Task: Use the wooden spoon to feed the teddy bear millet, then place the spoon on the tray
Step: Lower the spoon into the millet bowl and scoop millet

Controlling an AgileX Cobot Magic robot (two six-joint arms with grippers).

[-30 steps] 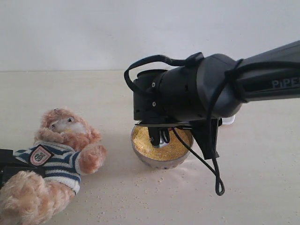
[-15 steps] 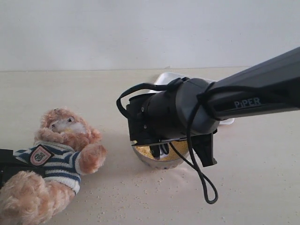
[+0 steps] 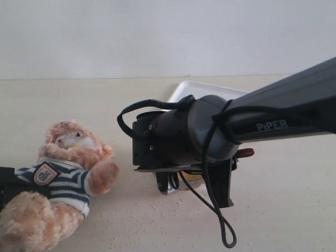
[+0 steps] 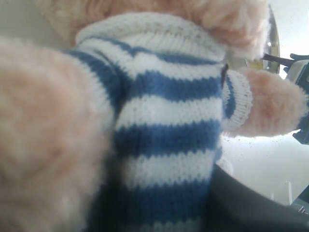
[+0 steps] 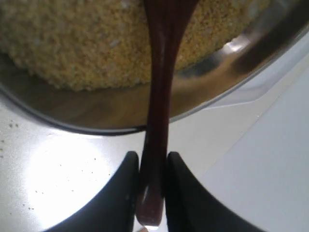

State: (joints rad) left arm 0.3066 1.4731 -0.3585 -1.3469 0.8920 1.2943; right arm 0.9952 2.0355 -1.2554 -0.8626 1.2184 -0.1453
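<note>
Pinching the thin handle of the wooden spoon (image 5: pixel 161 87) with the right end effector (image 5: pixel 153 193), one finger pressed on either side. Reaching with the spoon across the rim of the steel bowl (image 5: pixel 96 113), over the millet (image 5: pixel 72 43). At lower left of the exterior view: teddy bear (image 3: pixel 68 163) held up by the left end effector. At upper center, behind the arm: white tray (image 3: pixel 199 89). At the left edge, against the bear: left end effector (image 3: pixel 6 184), clamped on it.
</note>
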